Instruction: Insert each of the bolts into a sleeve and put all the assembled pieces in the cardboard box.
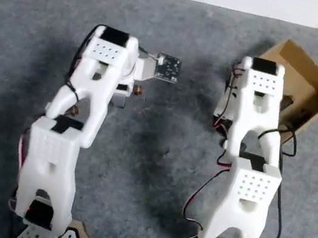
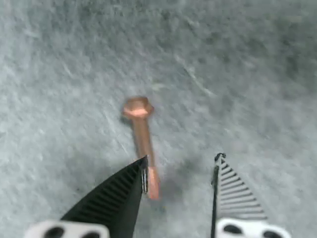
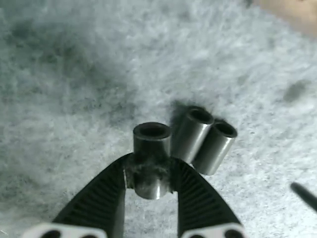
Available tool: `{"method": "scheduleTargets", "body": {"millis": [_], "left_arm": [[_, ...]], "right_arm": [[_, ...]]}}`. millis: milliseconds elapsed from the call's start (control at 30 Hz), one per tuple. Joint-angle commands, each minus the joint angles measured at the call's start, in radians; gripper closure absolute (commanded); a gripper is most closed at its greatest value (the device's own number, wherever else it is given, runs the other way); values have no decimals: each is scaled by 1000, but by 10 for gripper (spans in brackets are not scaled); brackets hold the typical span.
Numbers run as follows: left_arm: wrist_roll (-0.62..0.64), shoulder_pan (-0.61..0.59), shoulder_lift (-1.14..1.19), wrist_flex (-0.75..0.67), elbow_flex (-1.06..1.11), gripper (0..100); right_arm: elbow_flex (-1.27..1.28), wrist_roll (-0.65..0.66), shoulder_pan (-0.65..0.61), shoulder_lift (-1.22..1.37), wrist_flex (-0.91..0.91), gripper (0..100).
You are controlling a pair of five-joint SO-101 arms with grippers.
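— Where is the cardboard box (image 1: 314,78)?
— It sits open side up on the grey carpet (image 1: 158,156). I'll place everything else from it.

— What about the right arm (image 1: 253,142)?
— From above, its wrist end is just beside the box, at the box's near edge. I cannot tell whether the two touch.

— And the right gripper (image 3: 151,168)?
— Its fingers are clamped on a dark sleeve (image 3: 152,133), one on each side, and the open bore faces the wrist camera. That sleeve is outside the box, over the carpet.

— Are there more sleeves?
— Yes. A second sleeve (image 3: 192,134) and a third sleeve (image 3: 216,147) lie on the carpet, touching each other along their sides. They are just beside the held one, on the side nearer the box, and they are also outside the box.

— And the left arm (image 1: 88,100)?
— It is well apart from the box, with the right arm between them.

— What is the left gripper (image 2: 181,161) doing?
— Its fingers are spread apart and hold nothing. A copper bolt (image 2: 140,134) lies flat on the carpet under it, outside the box and well apart from it. The bolt's hex head points away from the gripper. Its threaded end is right at one fingertip, but I cannot tell whether they touch.
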Motion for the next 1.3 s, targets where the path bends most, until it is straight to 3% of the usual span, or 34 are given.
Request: {"method": "scheduleTargets", "body": {"millis": [0, 333, 633, 1267], "left_arm": [[-14, 22, 30, 29, -119, 789], [-18, 24, 44, 72, -51, 790], [-15, 51, 45, -77, 114, 790], [-17, -4, -2, -86, 12, 790]], "right_arm": [[-18, 14, 27, -91, -28, 994], [-18, 14, 24, -87, -28, 994], [-18, 14, 24, -87, -28, 994], [-18, 14, 24, -85, -28, 994]]}}
